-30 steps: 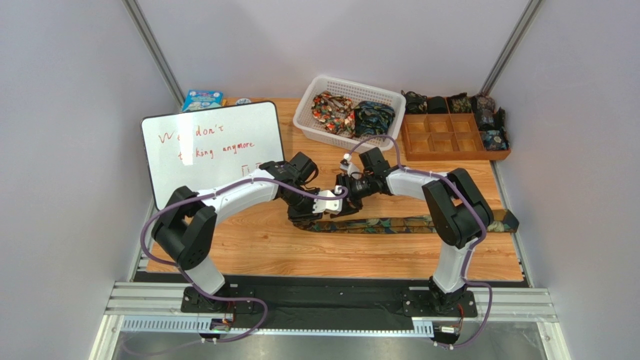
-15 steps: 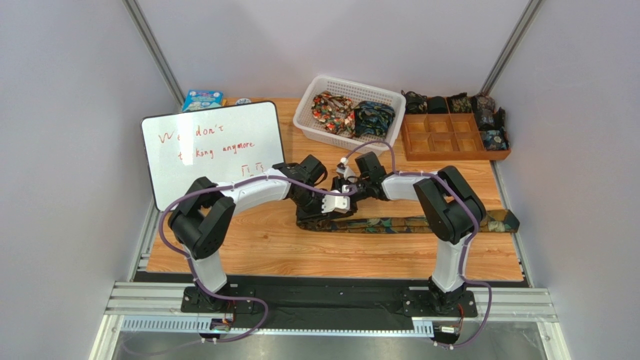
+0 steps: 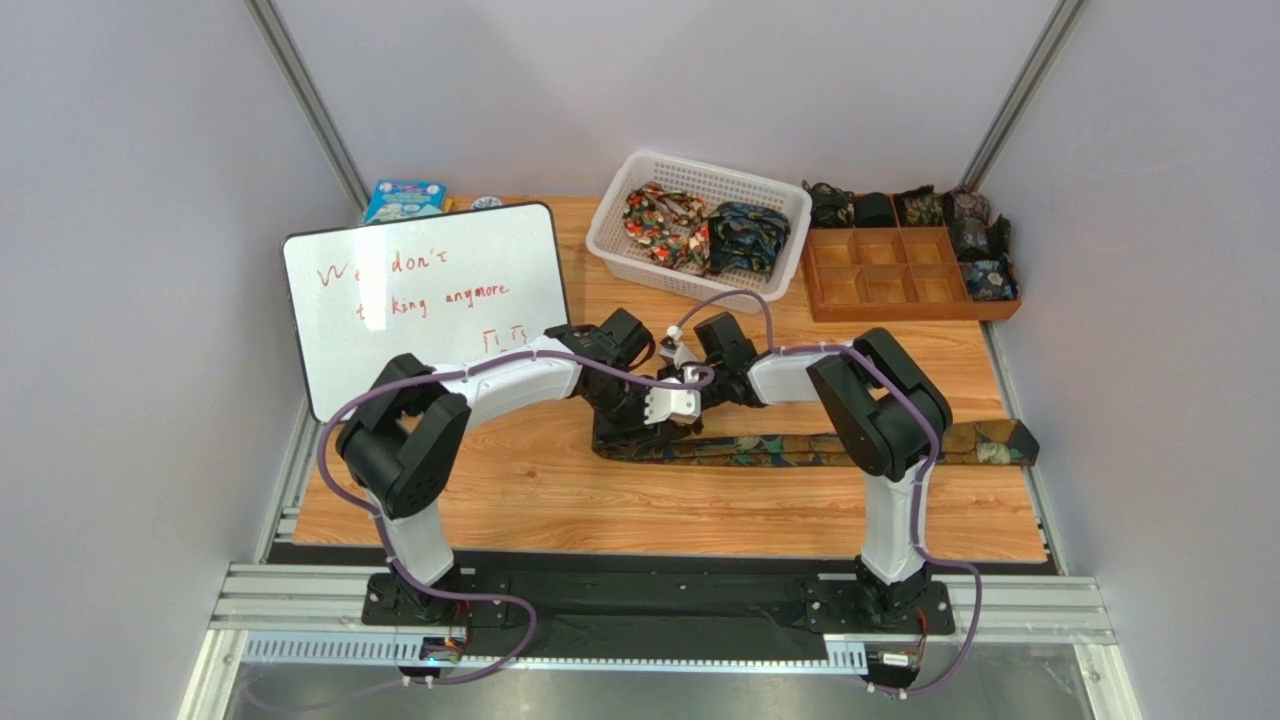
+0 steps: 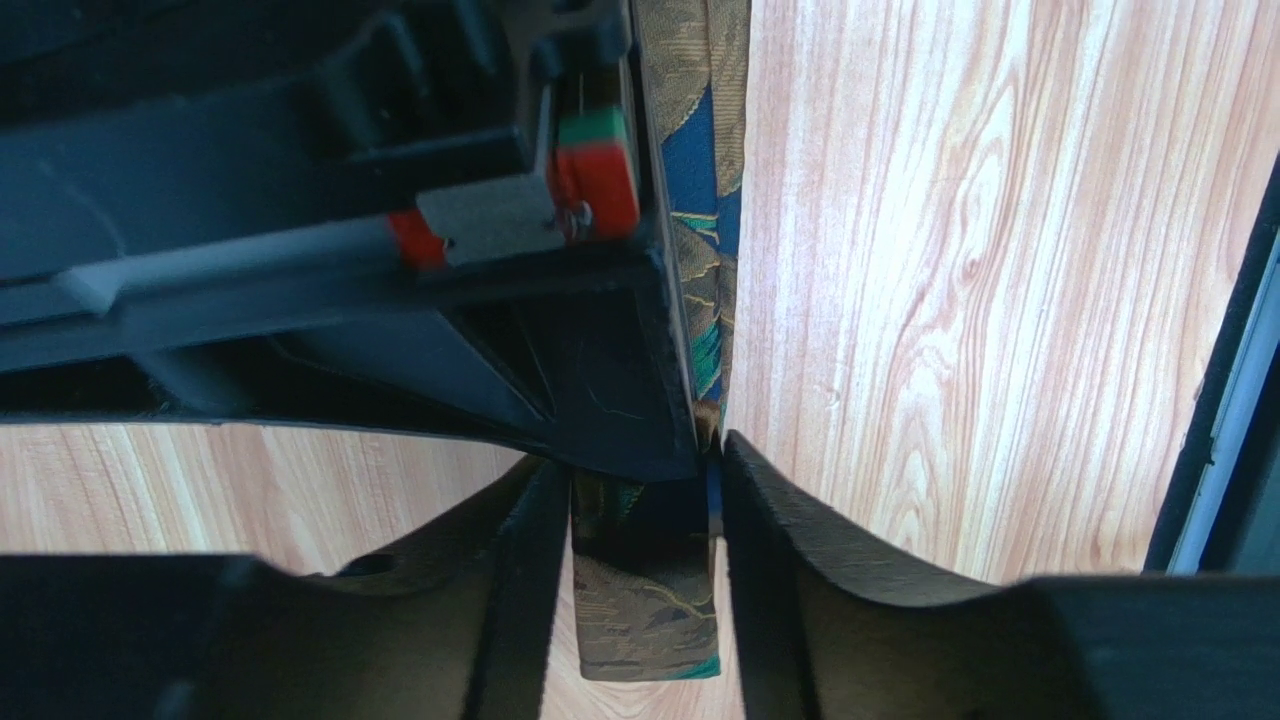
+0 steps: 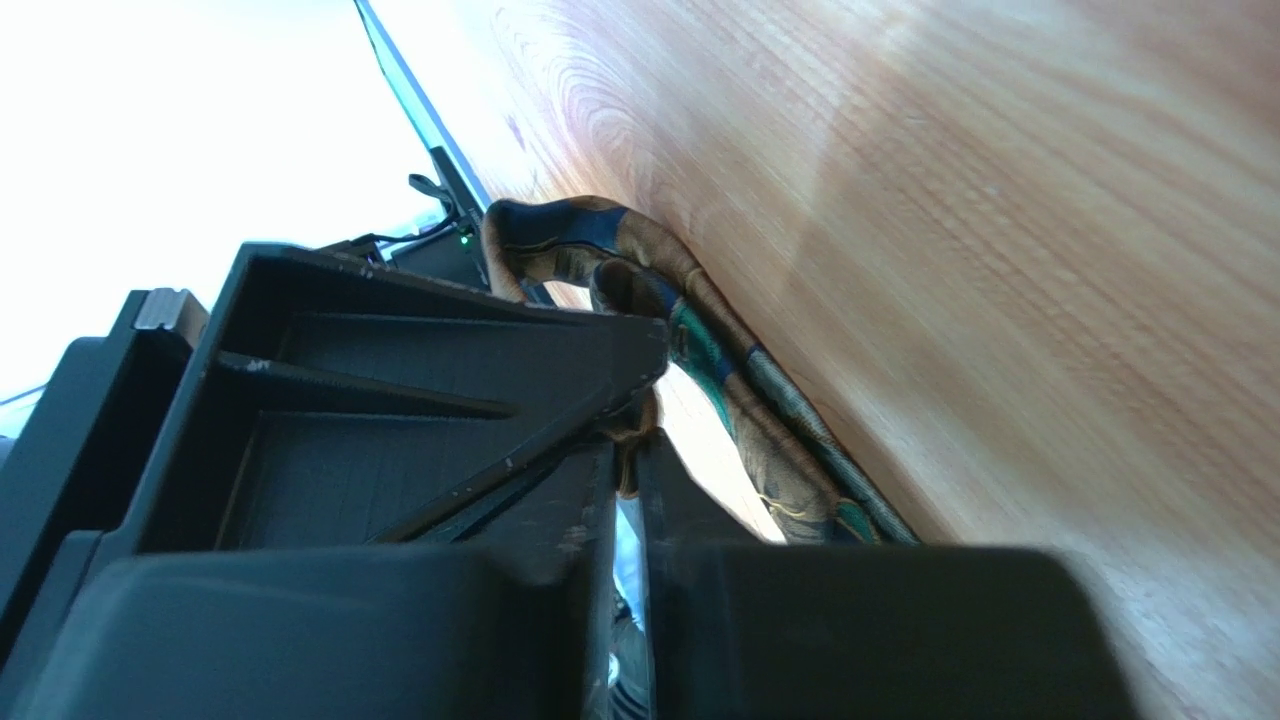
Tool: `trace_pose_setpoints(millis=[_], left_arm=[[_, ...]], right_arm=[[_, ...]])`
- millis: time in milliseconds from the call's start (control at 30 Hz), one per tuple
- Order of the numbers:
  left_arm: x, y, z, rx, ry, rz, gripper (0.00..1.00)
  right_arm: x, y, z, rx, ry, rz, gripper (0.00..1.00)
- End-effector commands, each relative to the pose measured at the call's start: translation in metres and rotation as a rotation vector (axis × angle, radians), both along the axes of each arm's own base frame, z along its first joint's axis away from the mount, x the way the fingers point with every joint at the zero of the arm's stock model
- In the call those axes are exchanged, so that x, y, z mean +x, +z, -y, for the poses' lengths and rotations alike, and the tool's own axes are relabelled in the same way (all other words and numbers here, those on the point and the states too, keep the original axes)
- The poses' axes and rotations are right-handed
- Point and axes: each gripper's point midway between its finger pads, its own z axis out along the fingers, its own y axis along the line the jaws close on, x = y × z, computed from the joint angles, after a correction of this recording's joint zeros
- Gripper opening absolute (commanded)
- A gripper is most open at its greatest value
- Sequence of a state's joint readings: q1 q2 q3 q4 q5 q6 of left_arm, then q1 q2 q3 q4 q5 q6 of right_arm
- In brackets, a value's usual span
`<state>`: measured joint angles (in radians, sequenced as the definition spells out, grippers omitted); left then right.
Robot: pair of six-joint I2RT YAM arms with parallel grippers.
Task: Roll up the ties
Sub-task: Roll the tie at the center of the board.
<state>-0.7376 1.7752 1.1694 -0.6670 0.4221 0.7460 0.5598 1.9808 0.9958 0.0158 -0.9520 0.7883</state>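
Long narrow dark necktie, blue-green-gold paisley pattern (laid-out tie (image 3: 812, 447)), lies flat and stretched left to right across the middle of the light wooden table (image 3: 676, 510). Its right end reaches near the table's right edge and its left end sits under the two grippers. Left gripper (image 4: 643, 525): jaws closed down to the tie's width, the tie's cut end filling the gap with a finger against each edge. Right gripper (image 5: 631, 450): jaws nearly together with only a thin slit between them, and a pinch of the same tie caught at the tips. Beyond the tips the fabric humps up off the wood in a small fold. Both grippers meet at that left end, almost touching, and both arms arch in from their own sides. At the far side of the table stands a white slotted plastic basket (image 3: 613, 240) holding bunched ties (image 3: 669, 225), one red-orange and one dark green-blue. To its right is a brown wooden compartment tray (image 3: 902, 312). Small dark rolled ties (image 3: 984, 278) sit along its far and right sides, and the nearer compartments show bare wood. On the left, a white dry-erase board (image 3: 428, 300) with red writing. A small blue box (image 3: 403, 198) sits behind it.
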Motion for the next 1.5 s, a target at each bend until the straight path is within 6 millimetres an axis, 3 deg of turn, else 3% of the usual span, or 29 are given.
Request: trace_pose_setpoints(millis=[0, 33, 133, 300, 467, 600, 633, 667, 767, 867, 900, 1033, 1300, 1467], left_arm=[[-0.001, 0.018, 0.008, -0.064, -0.021, 0.021, 0.56], [-0.001, 0.02, 0.005, -0.063, -0.021, 0.025, 0.65], [0.003, 0.031, -0.008, -0.088, 0.007, 0.034, 0.78], [0.003, 0.029, -0.026, -0.067, 0.014, 0.06, 0.83], [0.007, 0.027, -0.021, -0.072, 0.02, 0.055, 0.82], [0.01, 0.021, -0.015, -0.065, 0.006, 0.043, 0.67], [0.009, 0.02, -0.013, -0.067, 0.002, 0.04, 0.57], [0.008, 0.019, -0.012, -0.065, -0.005, 0.037, 0.54], [0.005, 0.017, -0.005, -0.064, -0.029, 0.032, 0.45], [0.002, 0.013, 0.001, -0.061, -0.037, 0.02, 0.41], [0.001, 0.013, 0.003, -0.061, -0.038, 0.018, 0.4], [0.002, 0.012, 0.005, -0.062, -0.03, 0.014, 0.38], [0.005, 0.004, 0.006, -0.018, -0.032, 0.014, 0.34], [0.003, 0.001, 0.007, -0.008, -0.044, 0.016, 0.33]], right_arm=[[0.004, -0.001, -0.001, -0.014, 0.017, 0.033, 0.0], [0.004, -0.002, 0.001, -0.018, 0.014, 0.029, 0.0], [0.006, -0.003, 0.011, -0.026, -0.001, 0.019, 0.0], [0.003, -0.004, 0.025, -0.036, 0.015, 0.016, 0.0], [0.001, -0.018, 0.029, -0.068, 0.025, -0.006, 0.0], [0.003, -0.019, 0.032, -0.067, 0.021, -0.006, 0.0], [0.004, -0.018, 0.032, -0.063, 0.02, -0.007, 0.0], [0.004, -0.015, 0.032, -0.059, 0.021, -0.003, 0.01], [0.004, -0.008, 0.03, -0.037, 0.026, -0.001, 0.08], [0.003, 0.0, 0.029, -0.02, 0.029, -0.006, 0.2], [0.002, 0.003, 0.028, -0.014, 0.031, -0.002, 0.3], [0.0, 0.011, 0.029, 0.005, 0.036, -0.004, 0.42], [0.0, 0.026, 0.03, 0.019, 0.05, 0.019, 0.54], [0.004, 0.03, 0.04, -0.006, 0.032, 0.012, 0.54]])
